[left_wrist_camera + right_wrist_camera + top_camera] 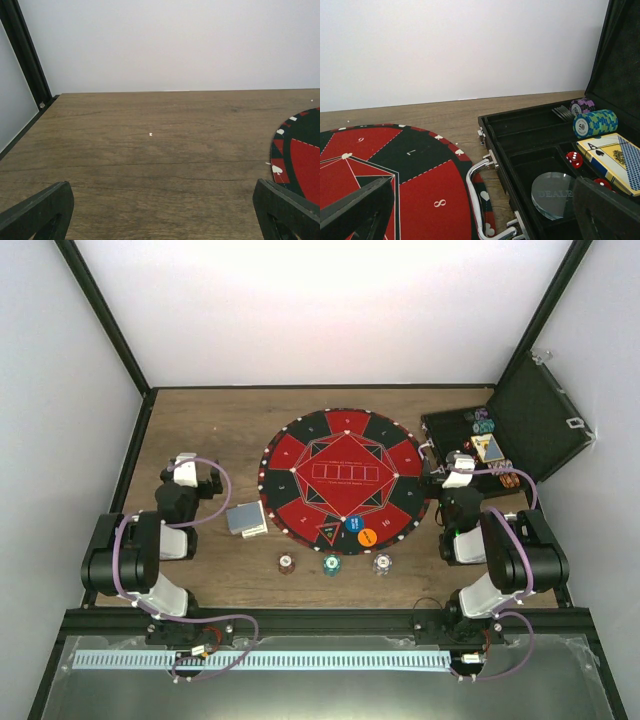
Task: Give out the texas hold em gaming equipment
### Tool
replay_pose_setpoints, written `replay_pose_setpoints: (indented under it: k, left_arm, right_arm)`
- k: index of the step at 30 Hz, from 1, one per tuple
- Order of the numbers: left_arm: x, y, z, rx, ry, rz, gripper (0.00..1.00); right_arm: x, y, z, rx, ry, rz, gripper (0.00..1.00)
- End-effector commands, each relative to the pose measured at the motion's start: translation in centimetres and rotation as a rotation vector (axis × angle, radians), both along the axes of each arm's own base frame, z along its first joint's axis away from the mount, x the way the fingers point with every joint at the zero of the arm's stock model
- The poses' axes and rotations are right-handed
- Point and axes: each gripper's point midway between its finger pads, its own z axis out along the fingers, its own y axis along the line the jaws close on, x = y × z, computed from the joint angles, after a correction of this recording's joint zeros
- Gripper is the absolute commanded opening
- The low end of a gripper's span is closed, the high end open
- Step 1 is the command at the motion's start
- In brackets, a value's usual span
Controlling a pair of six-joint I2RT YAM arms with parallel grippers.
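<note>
both jaws spread, empty; round red-black mat (pixel 343 480); three disc-shaped chips (pixel 331 564) near rectangular card deck (pixel 245 518).

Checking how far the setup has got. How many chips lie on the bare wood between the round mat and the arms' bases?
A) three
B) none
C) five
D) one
A: the top view shows three in a row just off the near edge of the mat, a reddish chip, a teal chip and a white chip.
</note>
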Motion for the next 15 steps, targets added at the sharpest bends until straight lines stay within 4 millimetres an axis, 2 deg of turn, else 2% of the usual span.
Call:
replay_pose_setpoints:
  k: [1,7,10,13,15]
  left_arm:
    - [0.3,-0.2,0.9,-0.009,-0.033,-0.007,1.0]
    - [0.5,-0.2,0.8,0.0,-0.026,0.004,1.0]
    - [0.2,-0.5,1.4,-0.007,-0.049,-0.017,1.0]
    - [1.1,-0.3,2.8,-0.022,-0.014,-0.029,1.0]
    - [2.3,0.0,4.1,-0.017,0.043,-0.023,1.0]
  right_arm:
    - [0.2,-0.1,1.0,-0.009,-0.035,-0.005,1.0]
    - [0.2,-0.1,1.1,-0.009,-0.036,-0.004,1.0]
    - [0.5,-1.6,2.0,0.03,-0.026,-0.094,1.0]
    - [2.2,-3.9,2.2,0.094,0.111,-0.249,1.0]
    - [3.5,-3.3,2.6,0.059,0.209,-0.222,1.0]
